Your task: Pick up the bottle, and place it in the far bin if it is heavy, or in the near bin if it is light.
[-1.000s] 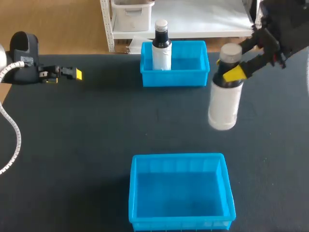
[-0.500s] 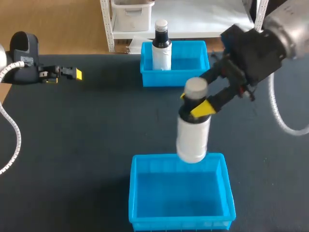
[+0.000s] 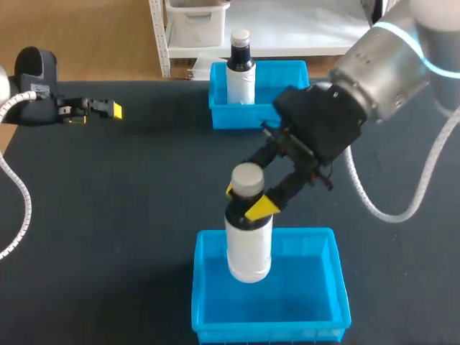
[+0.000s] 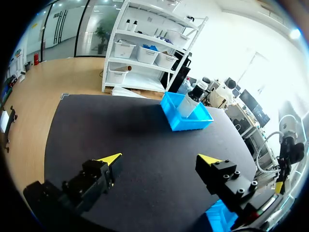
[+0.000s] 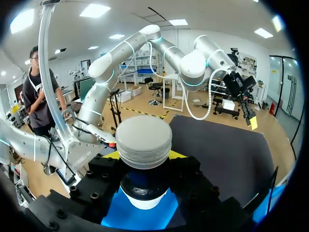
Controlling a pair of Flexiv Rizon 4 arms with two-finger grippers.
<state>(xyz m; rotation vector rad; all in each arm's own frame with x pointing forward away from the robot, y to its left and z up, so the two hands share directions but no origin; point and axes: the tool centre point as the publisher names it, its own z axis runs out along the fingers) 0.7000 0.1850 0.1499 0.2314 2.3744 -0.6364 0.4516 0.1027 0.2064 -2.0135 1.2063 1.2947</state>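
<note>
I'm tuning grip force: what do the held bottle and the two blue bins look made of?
The held bottle looks like matte white plastic, opaque with soft highlights; its grey cap has a ribbed edge, likely plastic too. The near bin and far bin: bright blue moulded plastic, by their thin walls and rims.

Most of bottle [image 5: 144, 140] hidden under right gripper [image 5: 144, 155] block; only cap, neck show. Most of near bin [image 4: 217, 216] behind left gripper [image 4: 160, 159] finger, corner peeks out. Head view: left arm [image 3: 32, 72] cut off by edge.
</note>
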